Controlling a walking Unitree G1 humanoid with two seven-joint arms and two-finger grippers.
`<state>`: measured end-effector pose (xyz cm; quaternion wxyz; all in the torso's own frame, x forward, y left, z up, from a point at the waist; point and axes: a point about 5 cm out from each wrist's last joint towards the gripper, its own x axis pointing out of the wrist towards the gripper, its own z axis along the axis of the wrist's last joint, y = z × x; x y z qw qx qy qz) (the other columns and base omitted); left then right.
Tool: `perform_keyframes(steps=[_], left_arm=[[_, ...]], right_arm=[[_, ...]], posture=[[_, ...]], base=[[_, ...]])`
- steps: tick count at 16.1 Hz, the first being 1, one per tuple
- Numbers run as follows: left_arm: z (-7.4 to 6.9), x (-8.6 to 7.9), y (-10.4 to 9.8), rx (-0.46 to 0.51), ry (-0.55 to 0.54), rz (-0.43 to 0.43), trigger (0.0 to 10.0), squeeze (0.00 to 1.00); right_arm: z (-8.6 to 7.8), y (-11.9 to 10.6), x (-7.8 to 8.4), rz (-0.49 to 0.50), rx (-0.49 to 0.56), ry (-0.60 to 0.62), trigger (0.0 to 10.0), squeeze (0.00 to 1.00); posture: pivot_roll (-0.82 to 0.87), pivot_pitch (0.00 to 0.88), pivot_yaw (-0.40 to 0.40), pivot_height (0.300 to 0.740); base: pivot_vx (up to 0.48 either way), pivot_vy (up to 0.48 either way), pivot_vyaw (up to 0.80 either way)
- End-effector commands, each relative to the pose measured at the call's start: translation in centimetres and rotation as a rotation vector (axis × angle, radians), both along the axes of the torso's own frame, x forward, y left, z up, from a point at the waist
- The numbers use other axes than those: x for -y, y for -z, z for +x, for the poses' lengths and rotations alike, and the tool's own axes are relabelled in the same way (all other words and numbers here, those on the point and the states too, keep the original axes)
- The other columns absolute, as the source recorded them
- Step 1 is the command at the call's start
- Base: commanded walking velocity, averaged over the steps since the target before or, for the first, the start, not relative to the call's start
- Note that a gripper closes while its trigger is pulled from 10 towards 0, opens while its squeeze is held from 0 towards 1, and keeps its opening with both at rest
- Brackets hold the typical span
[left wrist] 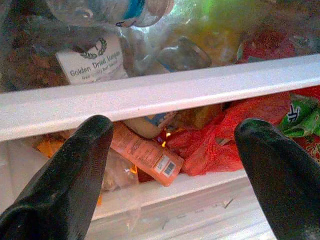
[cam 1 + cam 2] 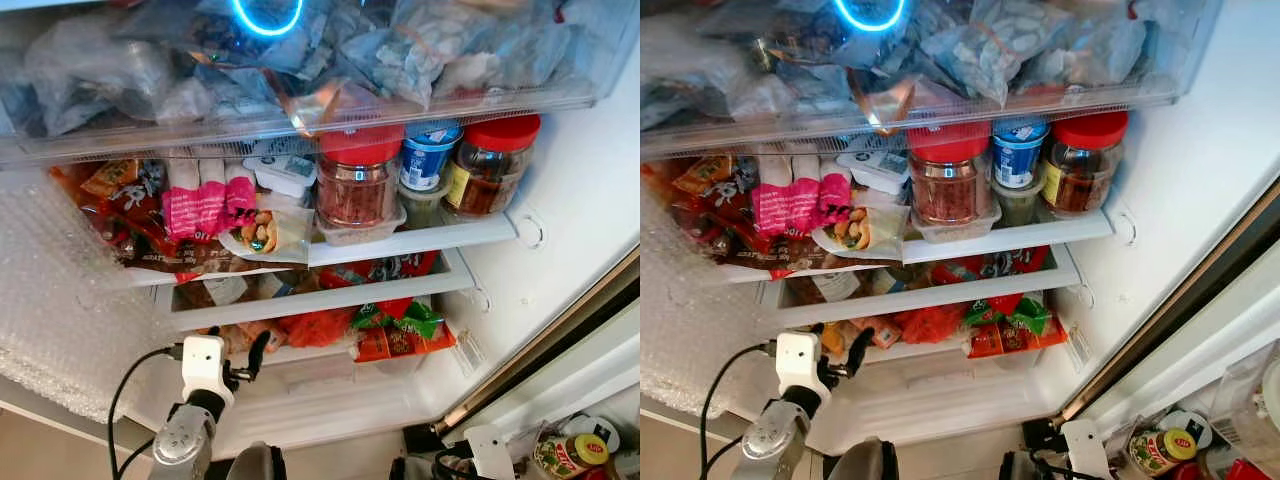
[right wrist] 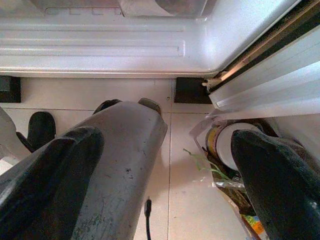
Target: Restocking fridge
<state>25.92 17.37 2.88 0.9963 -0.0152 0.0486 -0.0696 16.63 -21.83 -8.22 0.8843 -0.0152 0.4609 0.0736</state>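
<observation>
My left claw [image 2: 238, 365] sits low at the left of the frame, raised toward the bottom drawer [image 2: 330, 352] of the open fridge [image 2: 560, 250], its fingers [image 1: 70, 170] spread apart and gripping nothing. Between them, in the left wrist view, lie an orange packet [image 1: 147, 152] and a red net bag [image 1: 220, 137] behind the white drawer front. My right claw [image 3: 167, 165] hangs at the bottom of the frame, fingers apart and empty, above the tiled floor [image 3: 185, 200]; a jar [image 2: 570, 455] with a yellow lid rests in the fridge door's bin by the lower right corner.

Further in, green and red packs [image 2: 400, 330] crowd the drawer's right side. Above it a second drawer [image 2: 320, 285] holds more packets. On the shelf [image 2: 420, 240] over that stand a red-lidded jar [image 2: 355, 185] at centre, a blue tub [image 2: 430, 155] and another red-lidded jar [image 2: 495, 165] to its right, with pink packs [image 2: 205, 205] to the left. At the top of the frame a clear bin [image 2: 300, 70] is packed with plastic bags.
</observation>
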Motion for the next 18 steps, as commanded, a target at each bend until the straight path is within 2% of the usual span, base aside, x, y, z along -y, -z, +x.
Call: perform_keyframes(steps=[1,7,11,18], left_arm=[[-0.2,-0.2,0.2,-0.027,-0.006,0.008,10.0,0.0],[0.0,-1.0,0.6,-0.063,-0.071,0.015,10.0,0.0],[-0.8,-2.1,1.5,-0.1,-0.138,0.043,10.0,0.0],[-1.1,-2.6,2.2,-0.128,-0.178,0.073,10.0,0.0]], right_arm=[[-2.0,0.9,0.2,-0.013,-0.086,-0.01,10.0,0.0],[-1.6,0.7,0.4,-0.029,-0.09,-0.025,10.0,0.0],[-1.4,0.7,0.4,-0.034,-0.084,-0.033,10.0,0.0],[-1.6,0.8,0.1,-0.028,-0.089,-0.037,10.0,0.0]], posture=[[-0.09,0.068,0.002,0.636],[-0.08,0.016,-0.006,0.636],[-0.08,0.0,-0.005,0.636],[-0.07,0.0,0.002,0.636]], base=[[0.0,0.0,0.0],[0.0,0.0,0.0],[-0.241,0.0,0.0],[-0.244,0.0,0.0]])
